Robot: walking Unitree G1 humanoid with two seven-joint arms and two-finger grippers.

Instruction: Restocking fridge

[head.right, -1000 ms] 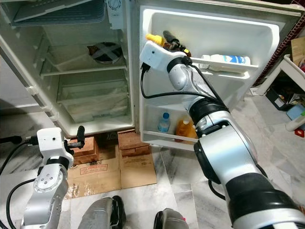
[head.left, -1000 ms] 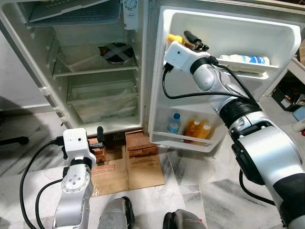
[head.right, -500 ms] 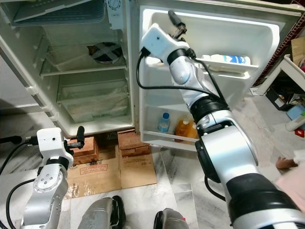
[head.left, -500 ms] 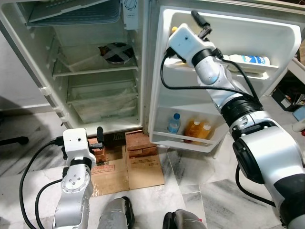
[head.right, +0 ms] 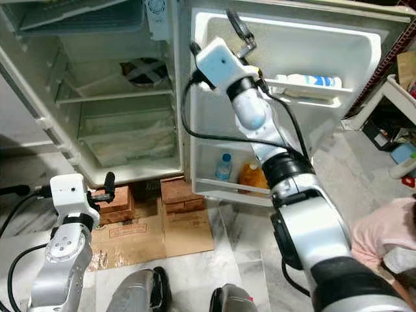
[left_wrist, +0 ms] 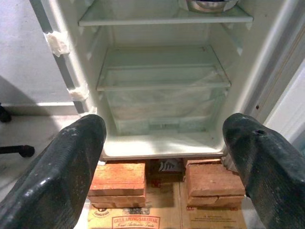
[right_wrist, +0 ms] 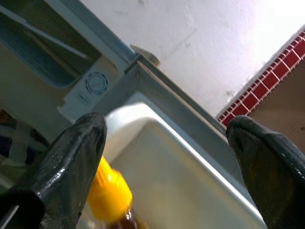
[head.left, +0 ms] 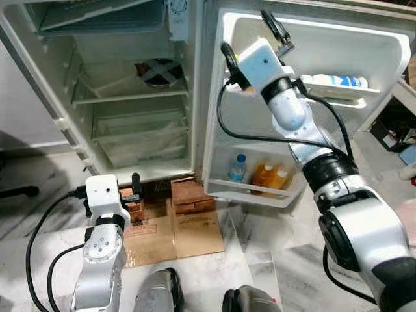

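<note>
Left eye view: fridge (head.left: 130, 97) stands open, door (head.left: 312, 104) swung to the robot's right. Right hand (head.left: 278, 31) is raised at the top of the door's inner side, above the upper door shelf (head.left: 338, 91), fingers spread apart and holding nothing. Right wrist view looks between the two spread fingers (right_wrist: 71, 162) at a yellow-capped bottle (right_wrist: 110, 193) close below, with the thermostat dial (right_wrist: 96, 83) and the door's upper edge behind it. A white bottle with blue label (head.left: 338, 81) lies on its side on the upper door shelf, to the right of the right arm. Lower door shelf (head.left: 253, 192) holds a small water bottle with blue cap (head.left: 238, 168) and two orange bottles (head.left: 272, 177) side by side, just beside it. Inside the fridge a covered bowl (head.left: 160, 71) sits on the middle shelf; crisper drawer (head.left: 140, 143) is below. Left hand (head.left: 134, 188) hangs low by the fridge base, fingers apart, empty, pointing at the bricks (left_wrist: 119, 179) under the fridge. Flattened cardboard (head.left: 175, 231) lies on the floor in front. A person's pink sleeve (head.right: 383, 234) shows at the right edge of the right eye view.
</note>
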